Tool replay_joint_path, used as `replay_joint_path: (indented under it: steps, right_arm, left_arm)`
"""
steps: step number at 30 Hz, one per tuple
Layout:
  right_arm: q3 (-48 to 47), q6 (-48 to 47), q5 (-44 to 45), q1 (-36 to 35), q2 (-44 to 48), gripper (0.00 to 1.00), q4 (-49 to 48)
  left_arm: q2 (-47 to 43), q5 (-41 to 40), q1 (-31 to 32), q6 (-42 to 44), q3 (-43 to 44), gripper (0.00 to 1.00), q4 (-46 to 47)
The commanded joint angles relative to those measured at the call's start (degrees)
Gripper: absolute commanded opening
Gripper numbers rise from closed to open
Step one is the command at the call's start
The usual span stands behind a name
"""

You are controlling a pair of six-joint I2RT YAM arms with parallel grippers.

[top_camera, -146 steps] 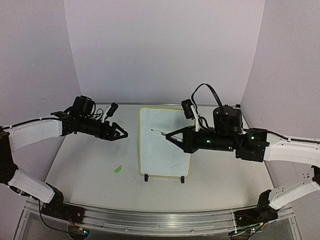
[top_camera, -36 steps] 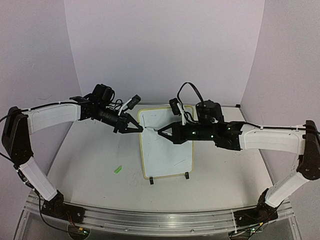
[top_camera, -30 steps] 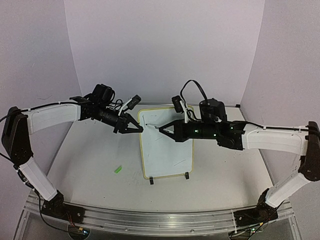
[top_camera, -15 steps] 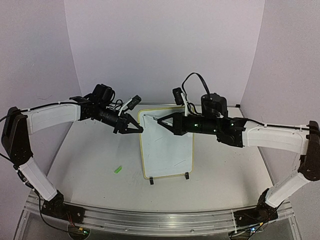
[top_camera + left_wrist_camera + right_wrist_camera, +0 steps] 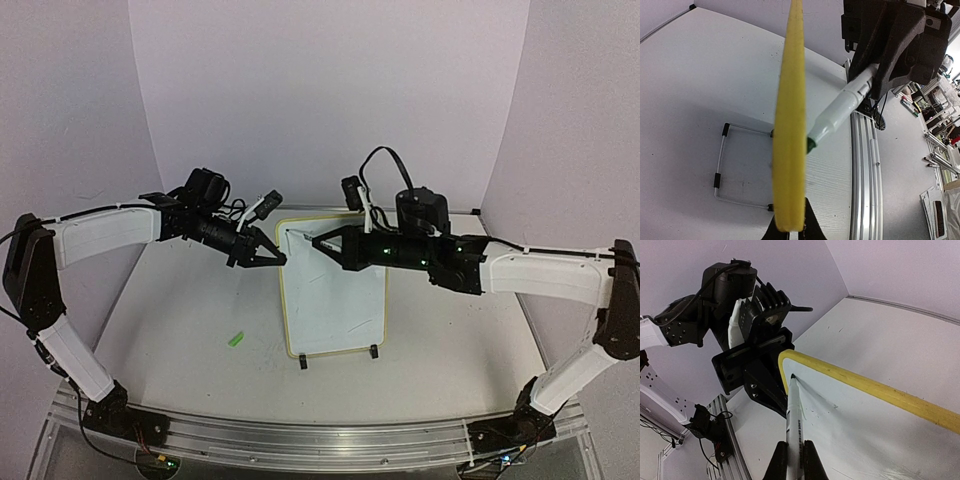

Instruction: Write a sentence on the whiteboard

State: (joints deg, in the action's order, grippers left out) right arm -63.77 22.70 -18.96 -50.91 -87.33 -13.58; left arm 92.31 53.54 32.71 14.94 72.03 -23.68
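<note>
Reaching inward, left arm (image 5: 105, 230) clamping whiteboard (image 5: 335, 310)

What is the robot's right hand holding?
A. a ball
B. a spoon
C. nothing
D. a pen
D: the right gripper is shut on a pen, whose tip sits at the whiteboard near its yellow corner.

Even soft light, wrist views distorted
</note>
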Motion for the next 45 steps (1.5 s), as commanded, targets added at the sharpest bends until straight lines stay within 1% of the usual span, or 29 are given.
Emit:
replay_joint_path:
  steps: [1,5,9,25,35,39,42,45]
  right_arm:
    - [1.18,-0.16,5.93,0.2,3.39,0.0,-0.04]
    - [3.09,0.07,6.98,0.2,5.43,0.0,0.28]
    - [4.01,0.28,6.58,0.2,5.56,0.0,1.21]
    - [4.93,1.63,1.91,0.02,1.27,0.0,2.07]
    - [2.72,1.08,0.33,-0.79,-1.63,0.0,1.96]
    - [3.71,1.18,0.49,-0.85,0.91,0.0,1.01]
    - [5.26,1.28,0.01,-0.83,5.39,0.0,-0.12]
    - [6.6,1.21,1.47,-0.81,8.91,0.0,-0.22]
  left_arm:
    - [1.28,-4.24,2.01,1.84,0.13,0.0,-4.55]
    - [1.31,-4.24,2.07,1.79,0.13,0.0,-4.56]
    - [1.38,-4.25,2.1,1.79,0.21,0.0,-4.58]
    - [1.48,-4.47,2.27,1.9,0.23,0.0,-4.58]
    - [1.58,-4.56,2.28,1.93,0.32,0.0,-4.57]
    - [1.53,-4.86,2.29,2.02,0.31,0.0,-4.68]
    - [1.59,-4.9,2.27,2.03,0.31,0.0,-4.69]
    - [1.6,-5.07,2.23,2.08,0.38,0.0,-4.81]
